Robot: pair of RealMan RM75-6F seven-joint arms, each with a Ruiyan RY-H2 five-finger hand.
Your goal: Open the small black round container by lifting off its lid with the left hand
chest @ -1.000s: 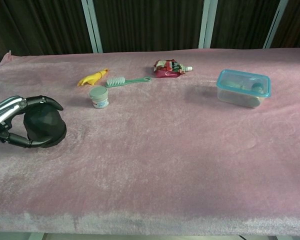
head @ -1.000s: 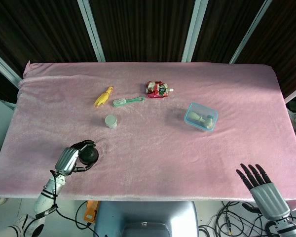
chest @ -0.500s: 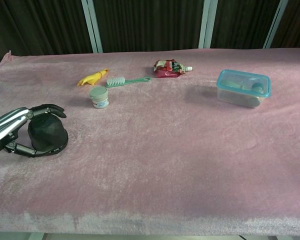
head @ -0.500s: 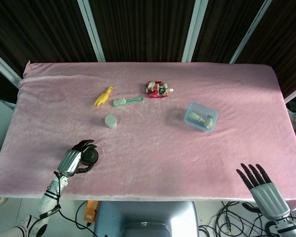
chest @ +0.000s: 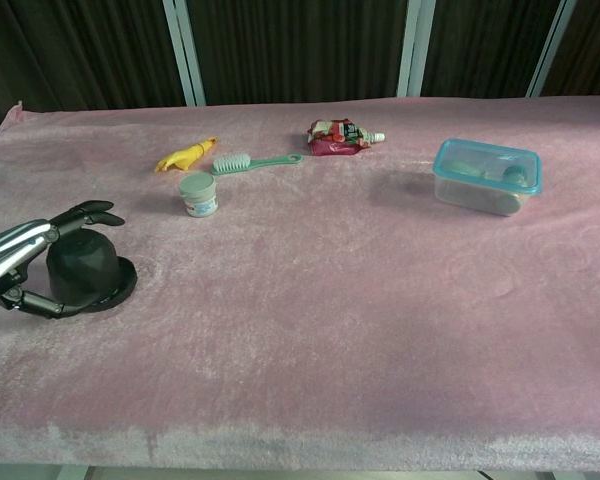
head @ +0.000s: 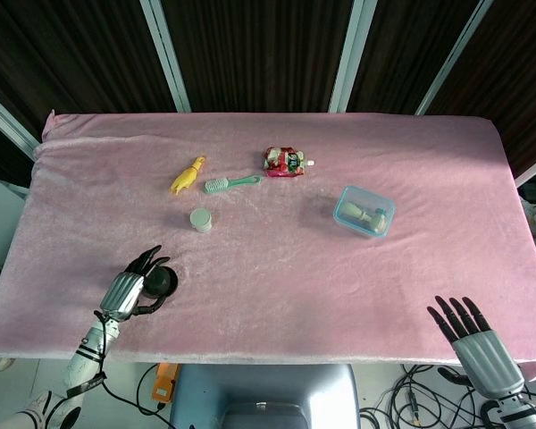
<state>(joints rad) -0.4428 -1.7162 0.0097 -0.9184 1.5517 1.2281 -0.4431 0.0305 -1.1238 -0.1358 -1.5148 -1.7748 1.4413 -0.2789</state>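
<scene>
The left hand (chest: 25, 262) cupped the container (chest: 88, 272) from its left, fingers (chest: 92, 212) spread over the lid, thumb below; grip uncertain.

Landmark is the green brush (head: 230, 183), lying flat on the pink cloth (head: 277, 268) with its bristle end left and handle pointing right. Yellow toy bird (head: 188, 174) sits just left of the bristle end, small white jar with a grey-green lid (head: 200, 219) stands upright in front of the brush and slightly left, red snack pouch (head: 286, 162) lies just past the handle tip, right and a bit behind. Clear box with a blue rim (head: 364, 211) is well right of the brush and nearer the front edge, something pale inside.
</scene>
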